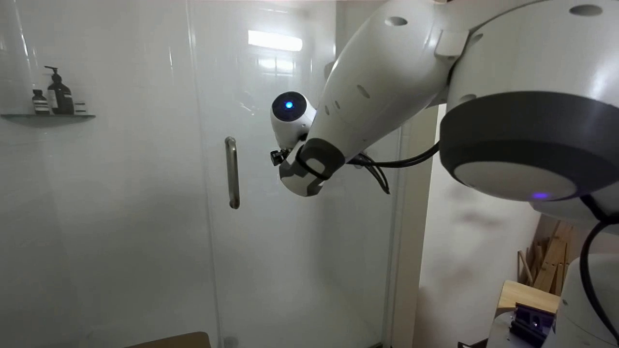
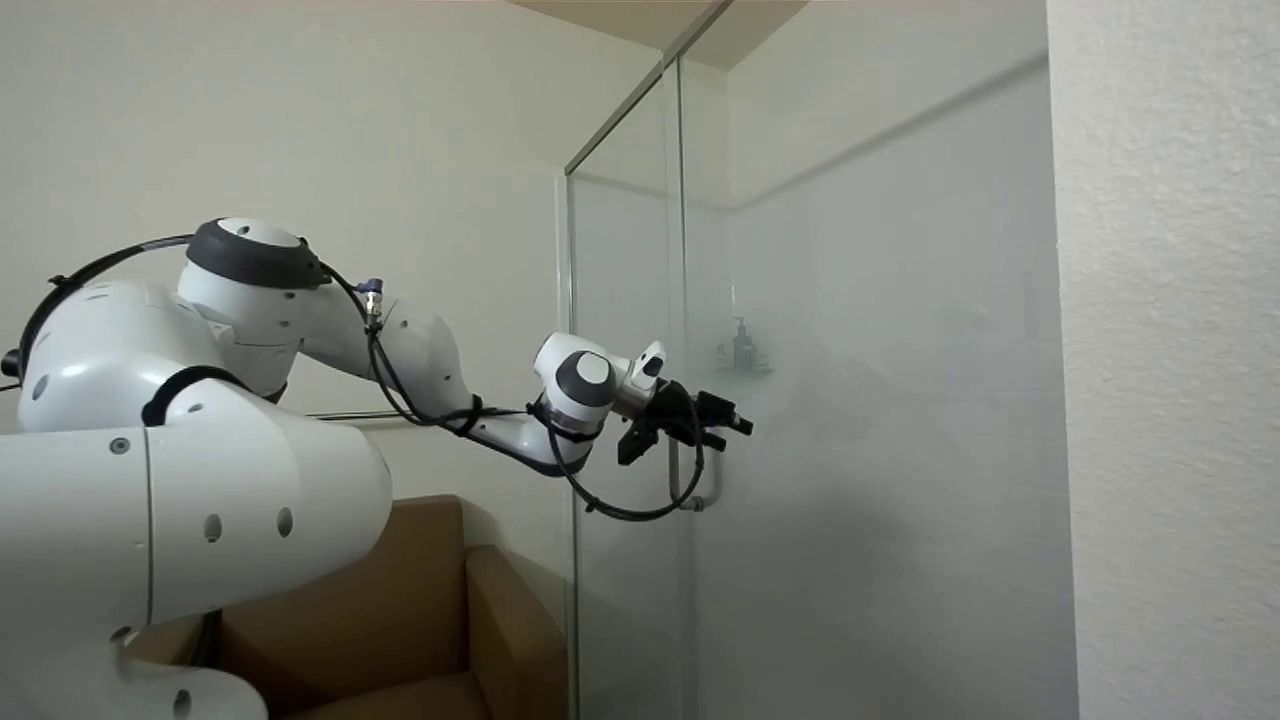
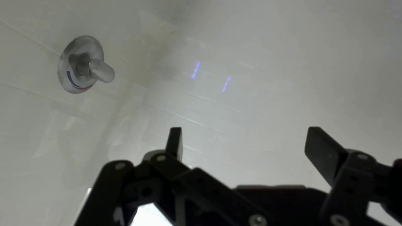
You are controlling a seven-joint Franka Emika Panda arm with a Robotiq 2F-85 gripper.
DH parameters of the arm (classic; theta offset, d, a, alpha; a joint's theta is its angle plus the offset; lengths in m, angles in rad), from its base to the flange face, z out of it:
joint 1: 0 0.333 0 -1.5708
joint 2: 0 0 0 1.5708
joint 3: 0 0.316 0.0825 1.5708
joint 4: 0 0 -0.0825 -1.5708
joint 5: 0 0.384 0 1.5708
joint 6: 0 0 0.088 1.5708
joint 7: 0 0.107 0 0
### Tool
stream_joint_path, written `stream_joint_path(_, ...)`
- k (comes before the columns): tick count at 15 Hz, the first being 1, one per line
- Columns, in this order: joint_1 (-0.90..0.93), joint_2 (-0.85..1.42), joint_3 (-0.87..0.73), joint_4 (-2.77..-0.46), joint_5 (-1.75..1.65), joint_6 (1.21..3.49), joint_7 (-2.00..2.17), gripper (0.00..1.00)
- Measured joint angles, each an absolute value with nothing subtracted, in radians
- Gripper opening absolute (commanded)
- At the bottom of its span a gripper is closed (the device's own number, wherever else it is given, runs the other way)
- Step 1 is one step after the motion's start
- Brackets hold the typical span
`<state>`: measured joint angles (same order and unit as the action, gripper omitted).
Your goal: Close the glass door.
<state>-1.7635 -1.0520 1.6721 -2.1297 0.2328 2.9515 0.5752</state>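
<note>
The glass door (image 1: 271, 251) is a tall clear panel with a vertical chrome pull handle (image 1: 232, 172) near its left edge in an exterior view. The door also shows in an exterior view (image 2: 880, 480), with its handle (image 2: 690, 503) partly behind my gripper (image 2: 730, 432). My gripper is in front of the glass near the handle side; whether it touches the glass cannot be told. In the wrist view my gripper (image 3: 245, 138) has its fingers wide apart with nothing between them, facing pale glass. Whether the door stands slightly ajar cannot be judged.
A fixed glass panel (image 2: 620, 300) stands beside the door under a metal top rail (image 2: 620, 110). Beyond the glass are a shelf with bottles (image 1: 60, 96) and a shower valve (image 3: 83, 64). A brown armchair (image 2: 360, 590) and a wall (image 2: 1160, 360) flank the area.
</note>
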Motion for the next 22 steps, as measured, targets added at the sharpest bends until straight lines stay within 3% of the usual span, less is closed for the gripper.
stream_joint_path(7,-1.787,-1.016,1.673,-2.105,0.248,2.949,0.573,1.0)
stream_joint_path(14,-1.759,-0.755,1.677,-2.145,0.242,2.949,0.37,1.0)
stream_joint_path(18,-1.649,-0.581,1.617,-2.246,0.213,2.951,0.258,1.0)
stream_joint_path(22,-1.42,-0.412,1.428,-2.357,0.142,2.947,0.189,1.0)
